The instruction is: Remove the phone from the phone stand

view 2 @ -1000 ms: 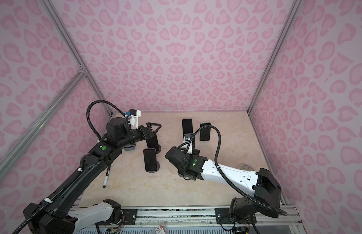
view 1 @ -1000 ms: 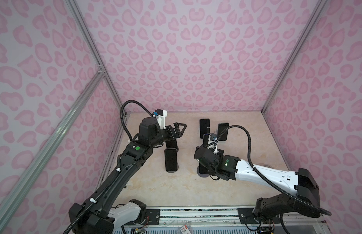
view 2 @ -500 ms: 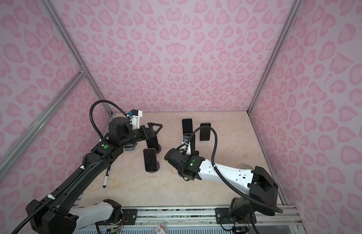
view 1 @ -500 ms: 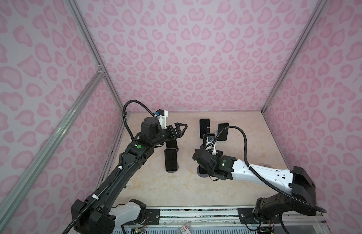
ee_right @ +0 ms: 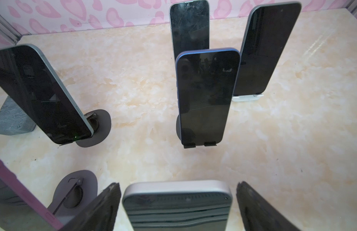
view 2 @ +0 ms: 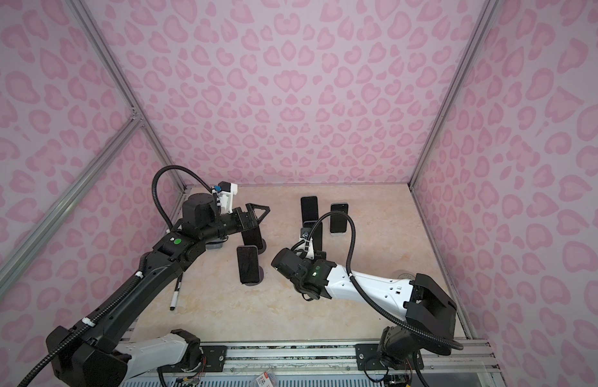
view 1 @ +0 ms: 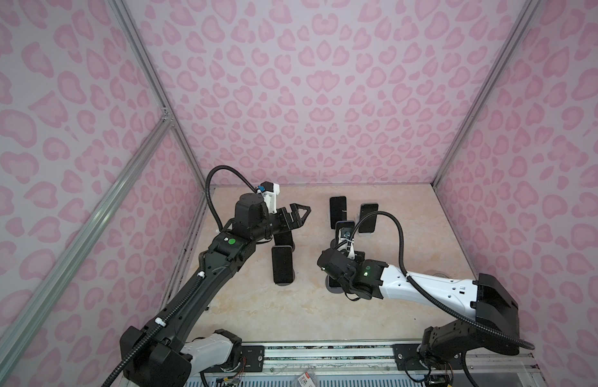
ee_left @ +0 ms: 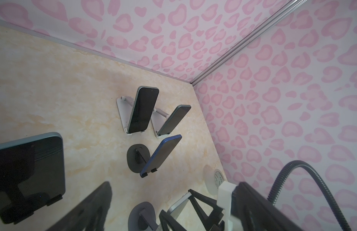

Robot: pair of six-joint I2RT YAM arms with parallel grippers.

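— What's the place like?

— Pink blotch-print walls (view 1: pixel 307 83) on three sides, and a pale marbled desk (ee_right: pixel 133 84) carrying several dark-screened phones, each leaning on its own stand.

— Which one is yours?

— The silver-edged phone (ee_right: pixel 176 212) nearest my right wrist, on the near right part of the desk. It leans back on a phone stand (ee_left: pixel 140 215) with a round grey base, seen from the left wrist camera. In both top views my own wrist covers nearly all of it.

— And your grippers?

— My right gripper (ee_right: pixel 178 186) straddles the phone's top end. Its jaws are apart, with one of the fingers (ee_right: pixel 105 208) on each side and a clear gap at both edges, so nothing is held. My left gripper (view 1: pixel 304 216) hangs spread and empty near the phones on the left, well apart from this one.

— How do you expect it to handle?

— As a stiff, dense slab that won't give under the pads. The rounded metal edges look smooth, so I judge them slippery, and the glass face would not forgive a drop.

— Where will you take hold?

— Across the two long edges, just below the top corners, pads on the metal and off the glass. The neighbouring blue-edged phone (ee_right: pixel 205 96) sits in two small hooks at its foot. If mine does too, it must rise along its lean before coming away, or the light stand may tip with it.
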